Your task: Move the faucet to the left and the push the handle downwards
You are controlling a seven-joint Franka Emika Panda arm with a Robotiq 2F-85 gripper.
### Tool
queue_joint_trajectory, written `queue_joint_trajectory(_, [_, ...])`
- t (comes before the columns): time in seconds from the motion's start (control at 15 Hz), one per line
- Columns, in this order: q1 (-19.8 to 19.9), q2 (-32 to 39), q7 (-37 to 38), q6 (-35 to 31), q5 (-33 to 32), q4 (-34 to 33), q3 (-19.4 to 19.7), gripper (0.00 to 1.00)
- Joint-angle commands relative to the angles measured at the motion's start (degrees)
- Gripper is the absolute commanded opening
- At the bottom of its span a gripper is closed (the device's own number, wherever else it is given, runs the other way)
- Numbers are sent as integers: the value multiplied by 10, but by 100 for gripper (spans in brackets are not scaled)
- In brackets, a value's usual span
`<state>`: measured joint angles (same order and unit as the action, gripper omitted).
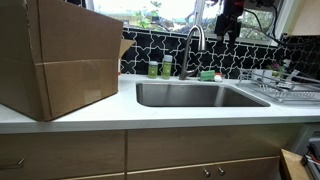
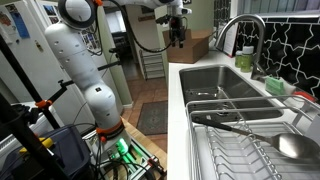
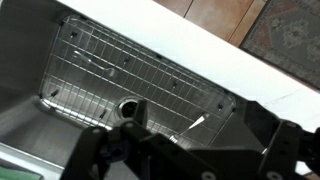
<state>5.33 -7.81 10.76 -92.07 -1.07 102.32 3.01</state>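
The faucet is a silver gooseneck tap behind the sink, its arched spout curving over the basin; it also shows in an exterior view. Its handle is too small to make out. My gripper hangs high above the sink, to the right of the faucet and apart from it, and shows in an exterior view. In the wrist view the gripper is open and empty, and looks down on the wire grid and drain in the sink bottom. The faucet is out of the wrist view.
A large cardboard box stands on the counter left of the sink. Green bottles and a green sponge sit by the faucet base. A dish rack stands right of the sink.
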Motion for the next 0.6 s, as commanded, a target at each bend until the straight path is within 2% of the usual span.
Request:
queue_joint_trajectory(0.0, [6,65,50,47,-72,-93,1,100])
queue_joint_trajectory(0.13, [6,87,75,63,-110,-125,4,100])
queue_joint_trajectory(0.4, [6,118,127,37,-162,-161,16,100])
queue_joint_trajectory(0.47, [2,95,102,38,-140,-133,14,100])
queue_joint_trajectory(0.53, [2,100,104,37,-142,-139,16,100])
